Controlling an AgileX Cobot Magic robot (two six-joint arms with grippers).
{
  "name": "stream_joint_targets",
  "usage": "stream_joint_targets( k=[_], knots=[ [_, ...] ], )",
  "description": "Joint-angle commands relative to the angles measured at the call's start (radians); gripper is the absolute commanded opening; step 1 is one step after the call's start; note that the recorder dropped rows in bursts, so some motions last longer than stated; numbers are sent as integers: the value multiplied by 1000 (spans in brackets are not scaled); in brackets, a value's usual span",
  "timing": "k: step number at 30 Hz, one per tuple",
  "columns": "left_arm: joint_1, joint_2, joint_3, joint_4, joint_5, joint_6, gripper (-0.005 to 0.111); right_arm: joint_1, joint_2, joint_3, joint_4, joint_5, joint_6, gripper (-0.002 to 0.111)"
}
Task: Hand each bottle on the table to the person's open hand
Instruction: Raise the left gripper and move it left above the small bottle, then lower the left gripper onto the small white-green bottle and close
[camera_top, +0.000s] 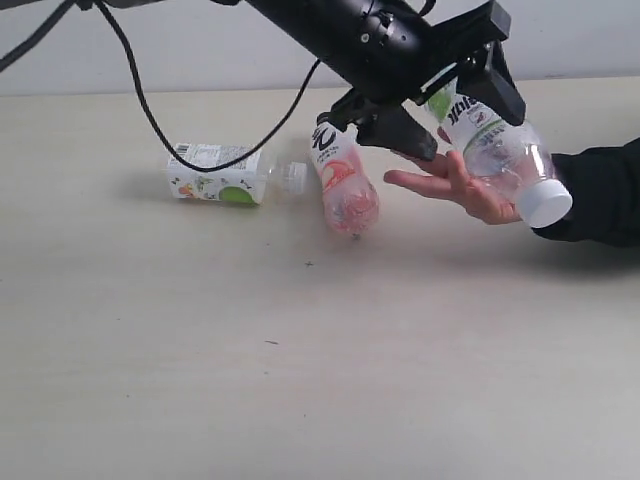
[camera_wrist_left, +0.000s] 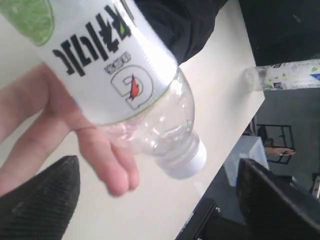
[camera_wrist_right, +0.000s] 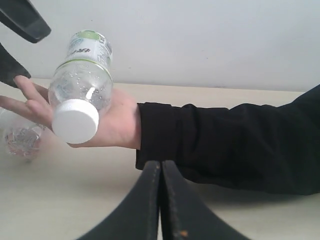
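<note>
Open tabletop (camera_top: 300, 380) fills the foreground; mid-table lie a pink bottle (camera_top: 345, 185) and a squarish bottle (camera_top: 215, 172). Beyond, a white-capped bottle (camera_top: 500, 150) bearing a "G" logo rests in the person's hand (camera_top: 460, 185), left gripper (camera_top: 475, 133) spread wide around it, apparently clear; right gripper (camera_wrist_right: 161, 167) pinched closed.

Print on two bottle labels
The tilted white-capped bottle (camera_wrist_left: 115, 65) bears a grey "G" with a red bolt and black Chinese characters; the squarish bottle (camera_top: 200, 183) shows a barcode.

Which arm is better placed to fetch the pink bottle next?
Left, probably. Its end effector is open around the white-capped bottle on the hand, beside the pink bottle. The right end effector is shut and points at the person's sleeve.
</note>
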Motion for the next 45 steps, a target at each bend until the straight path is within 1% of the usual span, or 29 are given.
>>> stream_joint_targets(
  k=[1, 2, 4, 6, 7, 10, 11, 12, 14, 18, 21, 23, 25, 28, 31, 34, 36, 38, 40, 43, 45],
  knots=[
    [2, -66, -7, 173, 85, -19, 71, -5, -7, 5, -1, -6, -1, 0],
    [2, -75, -7, 225, 98, -32, 66, -5, -7, 5, -1, -6, -1, 0],
    [2, -103, -7, 403, 160, -49, 47, -5, -7, 5, -1, -6, -1, 0],
    [2, -116, 15, 543, 202, -49, 33, -5, -7, 5, -1, -6, -1, 0],
    [2, -122, 32, 605, 202, -49, 27, -5, -7, 5, -1, -6, -1, 0],
    [6, -130, 107, 855, 202, -42, 7, -5, -7, 5, -1, -6, -1, 0],
    [16, -130, 122, 908, 202, -45, 1, -5, -7, 5, -1, -6, -1, 0],
    [35, -130, 139, 940, 202, -45, 0, -5, -7, 5, -1, -6, -1, 0],
    [72, -130, 155, 950, 179, -34, 0, -5, -7, 5, -1, -6, -1, 0],
    [164, -128, 161, 946, 146, 73, 0, -5, -7, 5, -1, -6, -1, 0],
    [238, -127, 161, 934, 128, 188, 0, -5, -7, 5, -1, -6, -1, 0],
    [286, -125, 161, 914, 126, 307, 0, -5, -7, 5, -1, -6, -1, 0],
    [323, -118, 161, 918, 104, 391, 0, -5, -7, 5, -1, -6, -1, 0],
    [361, -96, 161, 943, 82, 511, 0, -5, -7, 5, -1, -6, -1, 0],
    [378, -71, 161, 950, 63, 538, 0, -5, -7, 5, -1, -6, -1, 0],
    [378, -56, 161, 949, -72, 619, 0, -5, -7, 5, -1, -6, -1, 0],
    [378, -51, 161, 909, -116, 697, 0, -5, -7, 5, -1, -6, -1, 0],
    [378, -45, 161, 824, -121, 896, 0, -5, -7, 5, -1, -6, -1, 0],
    [378, -45, 161, 714, -91, 1090, 0, -5, -7, 5, -1, -6, -1, 0],
    [378, -45, 159, 568, -40, 1327, 0, -5, -7, 5, -1, -6, -1, 0],
    [378, -43, 159, 499, -15, 1427, 0, -5, -7, 5, -1, -6, -1, 0]
  ],
)
